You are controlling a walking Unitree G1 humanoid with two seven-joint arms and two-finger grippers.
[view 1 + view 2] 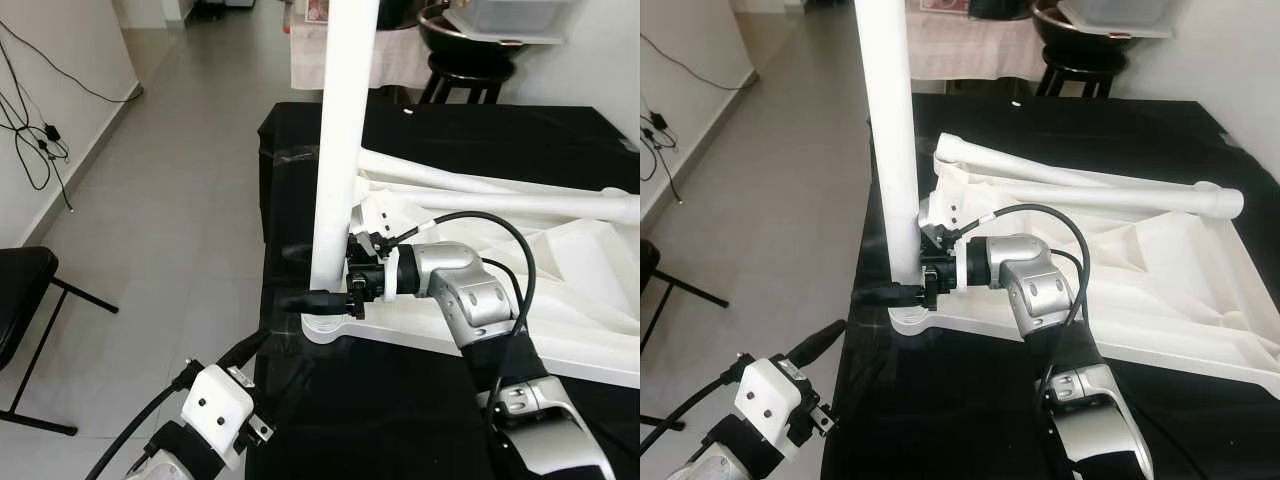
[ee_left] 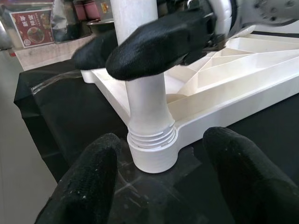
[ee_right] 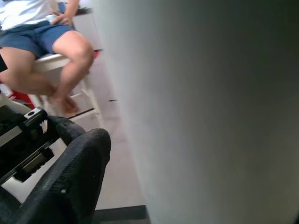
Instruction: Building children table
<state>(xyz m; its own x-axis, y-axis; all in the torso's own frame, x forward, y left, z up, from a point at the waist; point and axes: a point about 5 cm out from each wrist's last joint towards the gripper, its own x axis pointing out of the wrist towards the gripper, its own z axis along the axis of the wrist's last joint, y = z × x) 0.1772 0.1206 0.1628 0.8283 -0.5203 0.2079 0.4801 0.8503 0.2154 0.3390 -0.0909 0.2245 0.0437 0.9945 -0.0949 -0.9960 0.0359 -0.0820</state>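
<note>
An upside-down white table top (image 1: 1160, 290) lies on a black-covered table (image 1: 400, 410). One white table leg (image 1: 340, 150) stands upright in its near corner socket (image 2: 152, 151), with screw threads showing at the base. My right gripper (image 1: 325, 292) is shut on this leg just above the socket. Its black fingers (image 2: 159, 42) wrap the tube, which looms close in the right wrist view (image 3: 210, 116). My left gripper (image 2: 166, 140) is open, low at the table's front left edge, fingers (image 1: 245, 350) pointing at the socket without touching it. Two more white legs lie across the table top.
The black table's left edge (image 1: 265, 300) drops to a grey tiled floor. A black chair (image 1: 20, 300) and wall cables (image 1: 30, 130) are to the left. A black stool (image 1: 465, 70) stands behind the table. A person sits on a stool (image 3: 60, 51).
</note>
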